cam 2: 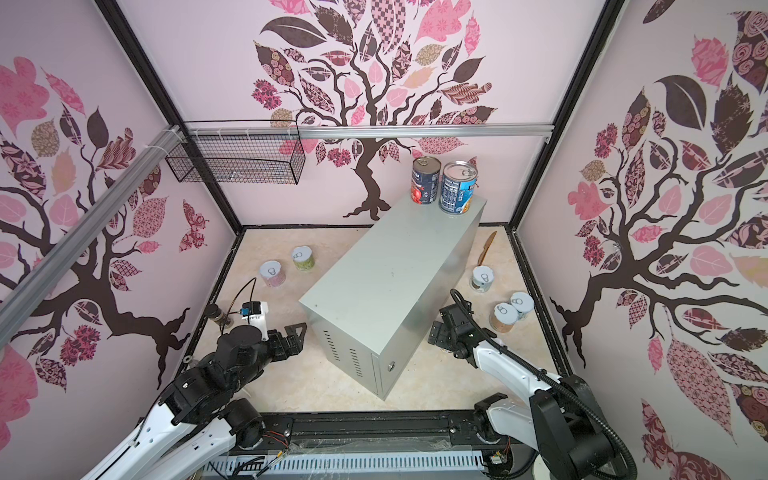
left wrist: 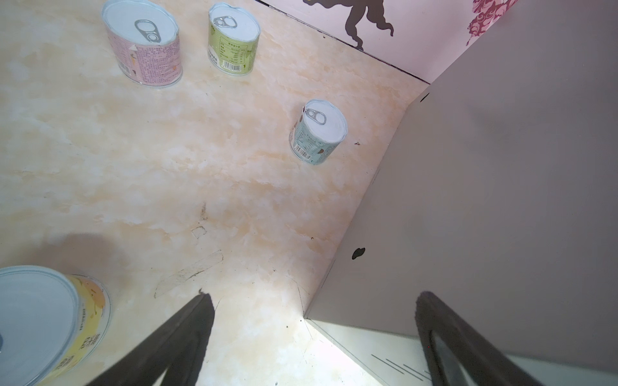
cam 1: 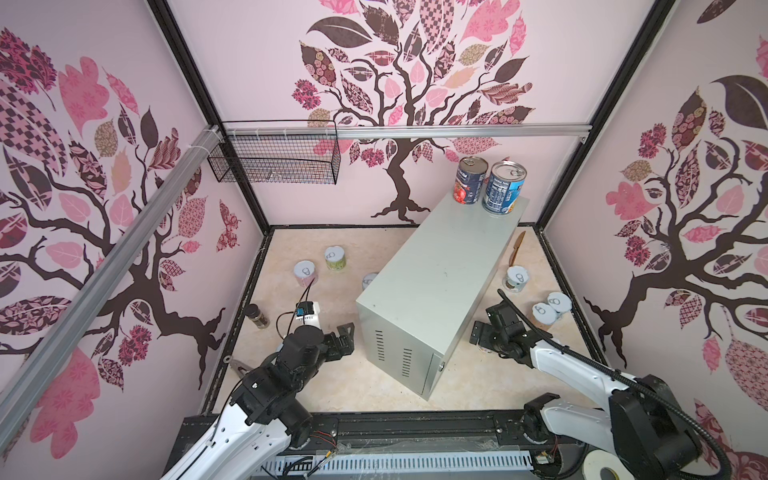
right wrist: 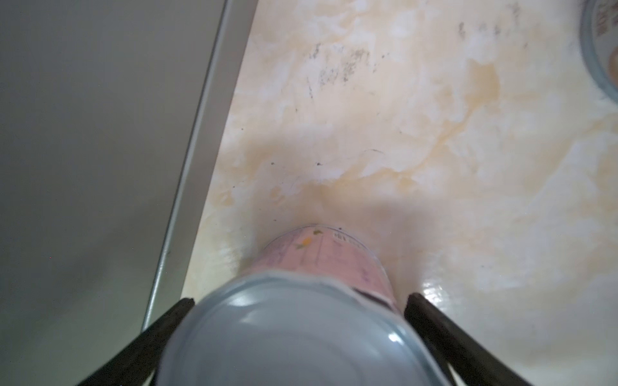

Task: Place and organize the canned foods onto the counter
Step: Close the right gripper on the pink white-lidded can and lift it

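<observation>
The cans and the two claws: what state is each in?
Tomato can: upright on the grey box.
Blue tall can: upright beside it.
Green can: upright on the table.
Left gripper: open, empty.
Right gripper: open around the upright pink can.

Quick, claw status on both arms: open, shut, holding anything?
Left claw: open, empty.
Right claw: open, straddling the upright pink can, not clamped on it.
</observation>
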You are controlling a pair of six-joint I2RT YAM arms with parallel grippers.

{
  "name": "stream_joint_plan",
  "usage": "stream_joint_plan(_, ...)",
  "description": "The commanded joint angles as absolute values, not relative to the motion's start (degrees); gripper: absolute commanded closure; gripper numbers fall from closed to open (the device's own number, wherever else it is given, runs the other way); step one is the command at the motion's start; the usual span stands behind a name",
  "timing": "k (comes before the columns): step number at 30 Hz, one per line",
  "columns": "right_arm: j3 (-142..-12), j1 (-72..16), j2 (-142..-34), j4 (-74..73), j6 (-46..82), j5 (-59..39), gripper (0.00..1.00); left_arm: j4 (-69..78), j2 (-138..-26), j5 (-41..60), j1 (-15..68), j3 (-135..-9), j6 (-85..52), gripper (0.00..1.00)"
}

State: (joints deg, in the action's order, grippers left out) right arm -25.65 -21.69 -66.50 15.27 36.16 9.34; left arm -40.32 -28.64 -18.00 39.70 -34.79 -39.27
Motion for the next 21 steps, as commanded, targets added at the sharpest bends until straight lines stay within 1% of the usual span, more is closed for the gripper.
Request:
stream_joint_plan(1,-24.8,-22.1,-68.5,13.1,37.3,10.6,0.0,-40.3,-28.1,-19.3,39.8,-33.5,-39.5,0.02)
stream_joint_plan(5,-23.8,-22.1,-69.9,11.5,38.3,10.2,0.01,-40.4,-28.0,-19.3,39.8,-33.5,-39.5,0.02)
stream_joint_plan(12,-23.2,-22.2,-69.5,11.1,39.0,11.1,0.05,-40.0,-29.2,-18.5,39.8,-33.8,-39.2,0.02)
stream_joint_plan(19,-23.3,-23.1,-66.3,13.6,39.1,12.6,0.11,-40.0,-28.9,-18.2,39.8,-33.7,-39.1,0.02)
stream_joint_plan(21,-23.4,-23.3,-65.6,14.3,38.8,12.8,0.15,-39.9,-29.0,-18.2,39.8,-33.8,-39.1,0.02)
